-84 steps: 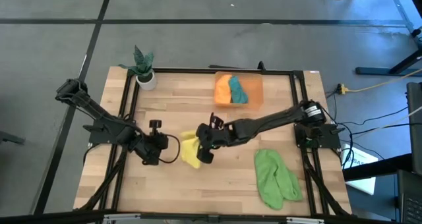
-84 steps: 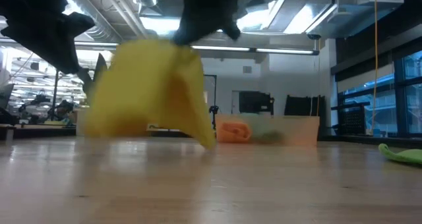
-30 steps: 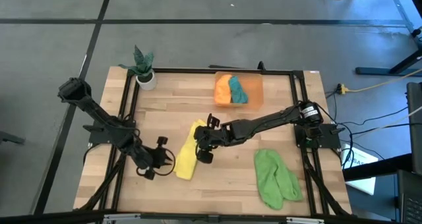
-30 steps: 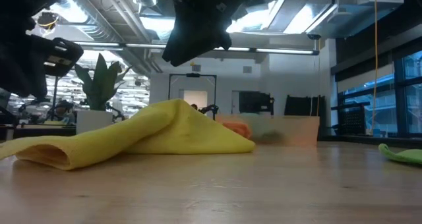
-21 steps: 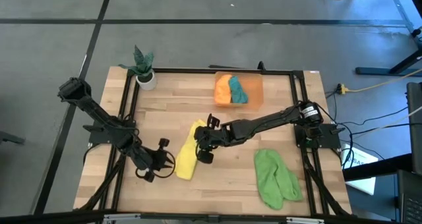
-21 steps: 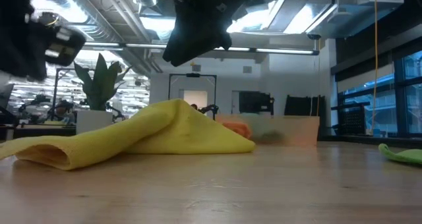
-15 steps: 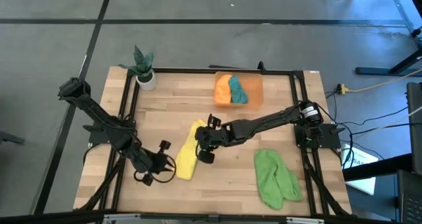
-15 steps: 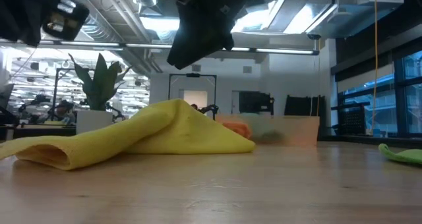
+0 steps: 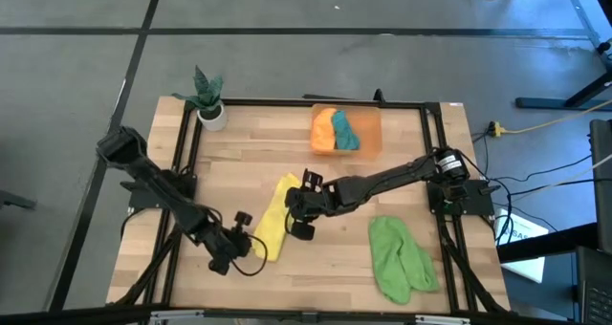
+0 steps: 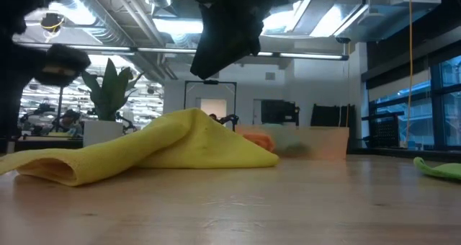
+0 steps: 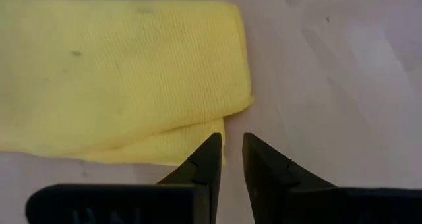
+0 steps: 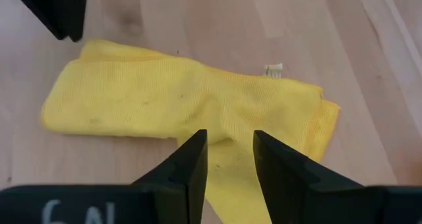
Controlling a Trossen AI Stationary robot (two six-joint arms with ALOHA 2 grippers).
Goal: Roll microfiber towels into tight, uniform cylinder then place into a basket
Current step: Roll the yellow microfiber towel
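Lab / industrial open-plan space. Exposed ceiling ducts [image 10: 137, 21] and strip lights, grey concrete floor [image 9: 287, 57], big windows [image 10: 418, 108], loose cables [image 9: 535, 124] on the floor, wooden counter [image 9: 249, 162] in a black metal frame [image 9: 316, 103].

Wooden table [image 9: 239, 167] with black frame rails sits on grey concrete floor [image 9: 287, 67] marked with dark seam lines; small potted plant [image 9: 207, 94] at table's far left corner; yellow cable [image 9: 535, 126] and black leads on floor to the right; behind table, open-plan room with exposed ceiling ducts [image 10: 137, 21], strip lights, large windows [image 10: 414, 104] on right, dark monitors [image 10: 279, 113] mid-background.
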